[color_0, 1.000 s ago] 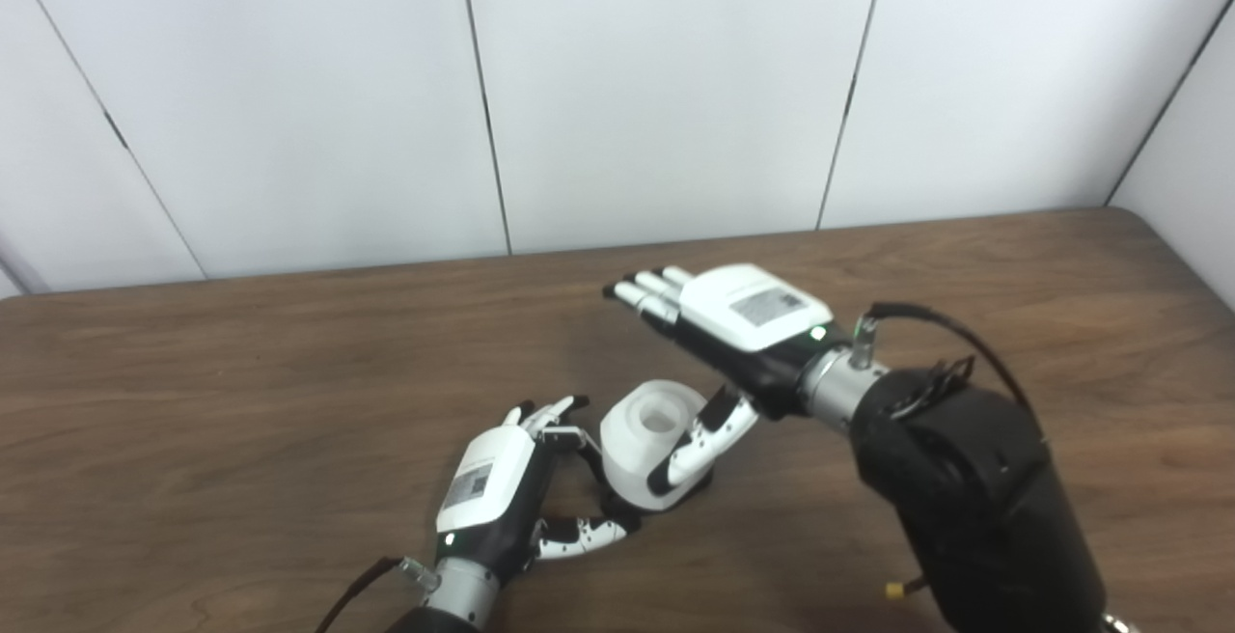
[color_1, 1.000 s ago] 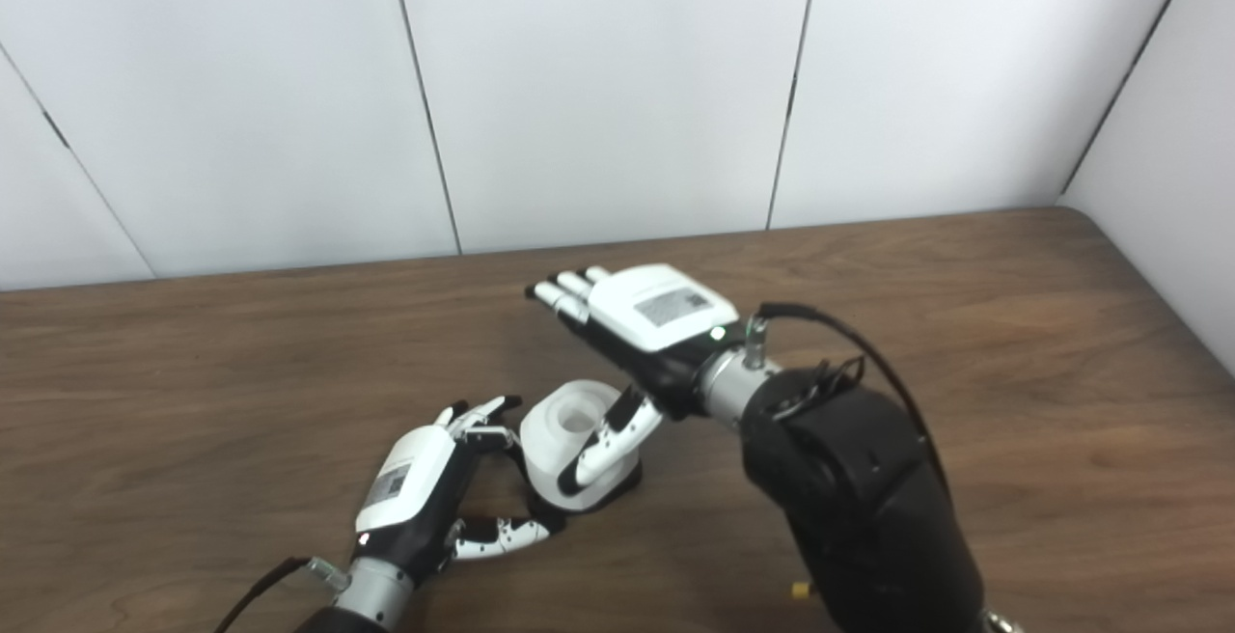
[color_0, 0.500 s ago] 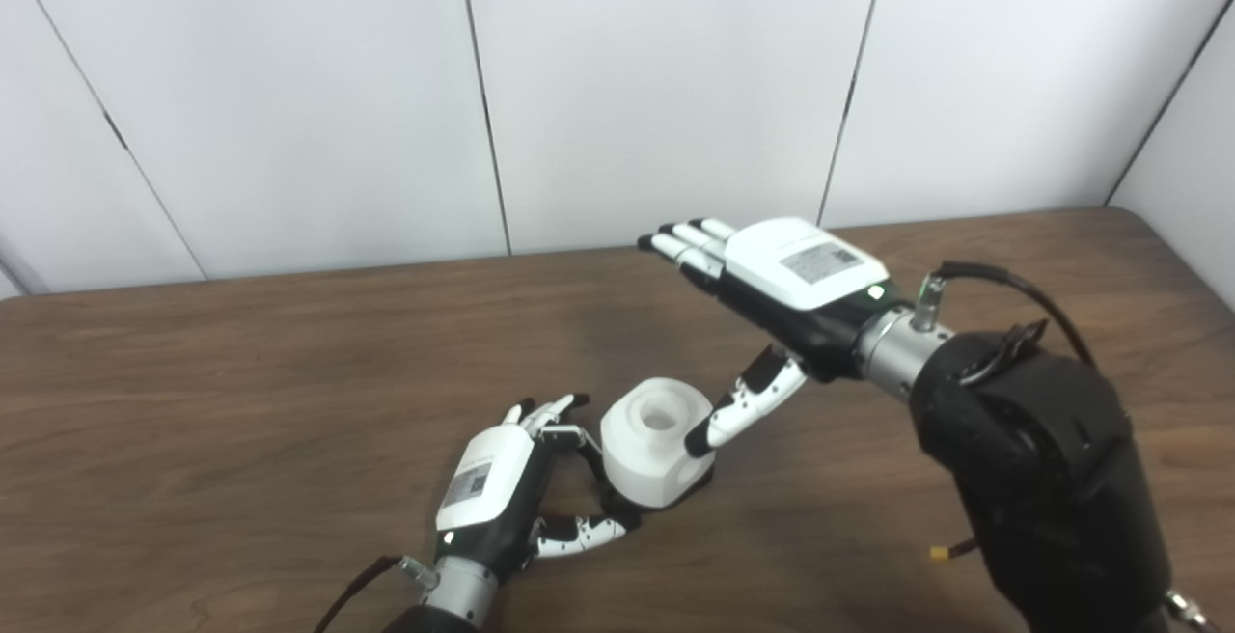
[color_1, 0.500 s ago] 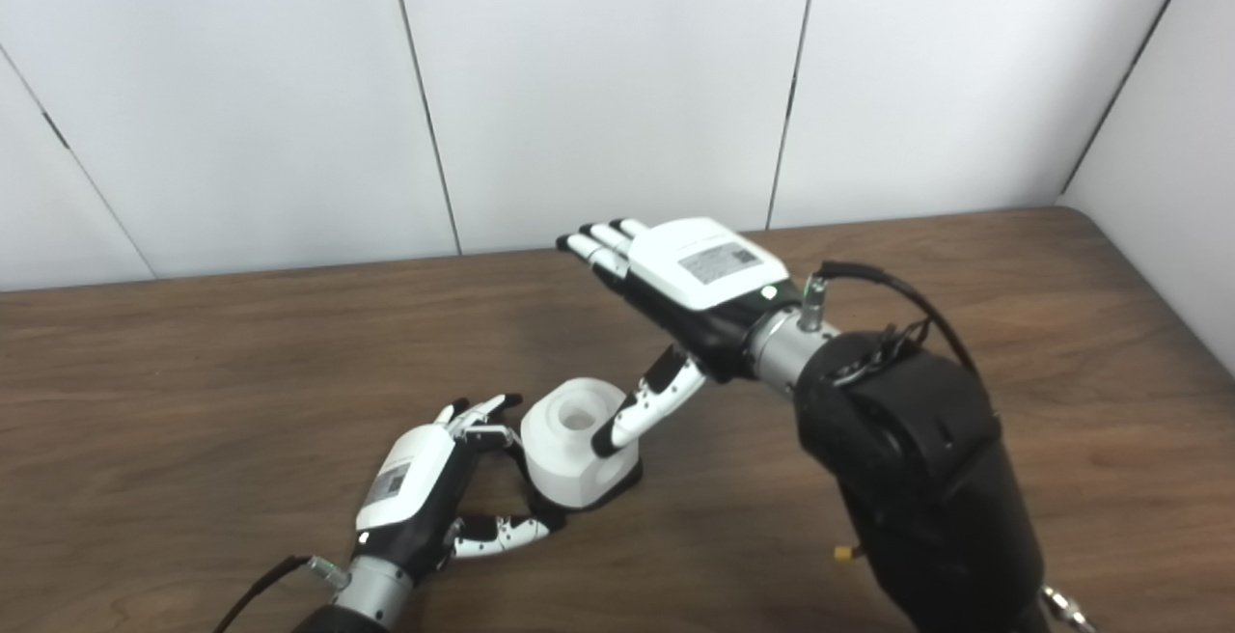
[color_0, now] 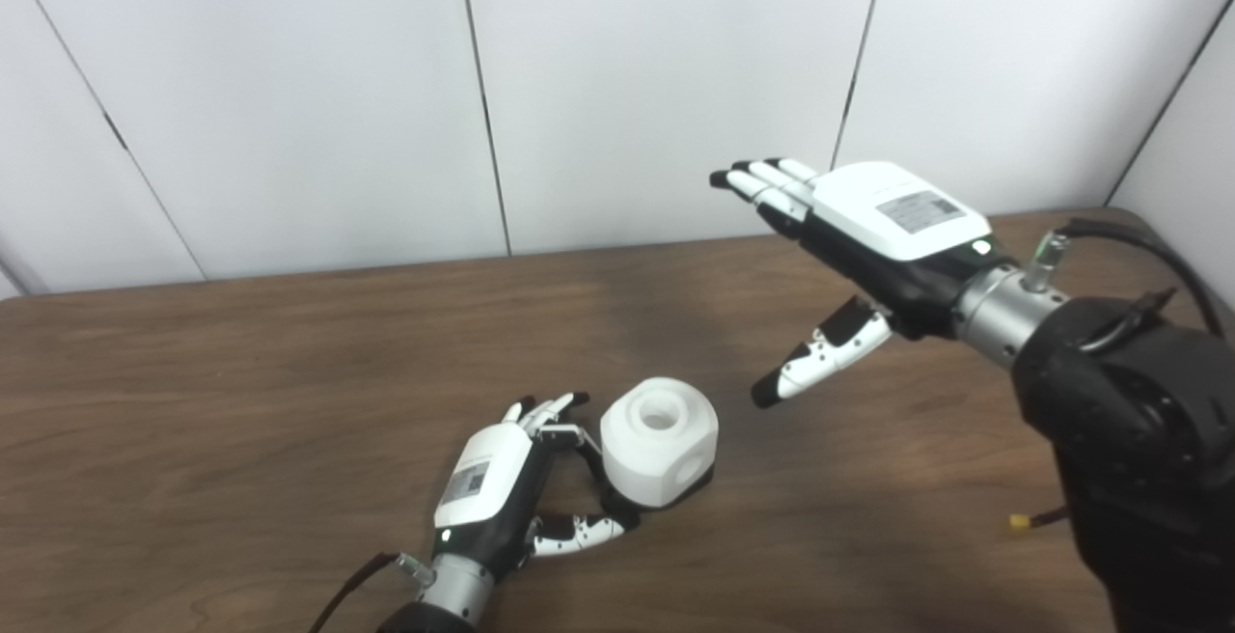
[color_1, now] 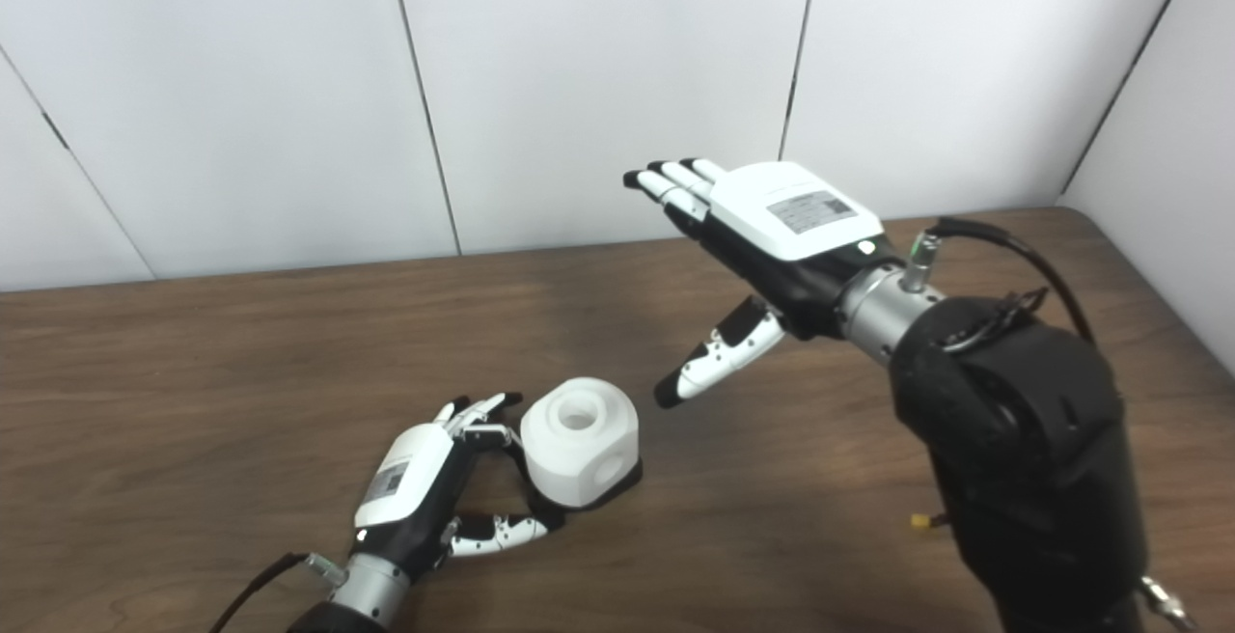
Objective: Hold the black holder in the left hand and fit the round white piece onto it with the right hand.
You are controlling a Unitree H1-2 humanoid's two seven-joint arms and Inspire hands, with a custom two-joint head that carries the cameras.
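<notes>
The round white piece sits on top of the black holder, of which only a thin dark rim shows beneath it on the table. My left hand lies low at the holder's left, fingers at its back and thumb at its front, gripping its base. My right hand hangs open in the air to the upper right of the piece, palm down with its fingers straight and close together and thumb pointing down. It holds nothing and is well apart from the piece.
The brown wooden table ends at white wall panels behind. Its right corner edge lies near my right forearm. A cable loops off the right wrist.
My right hand has let go of the white piece and risen up and to the right, away from it. The piece stays on the holder, and the left hand has not moved.
</notes>
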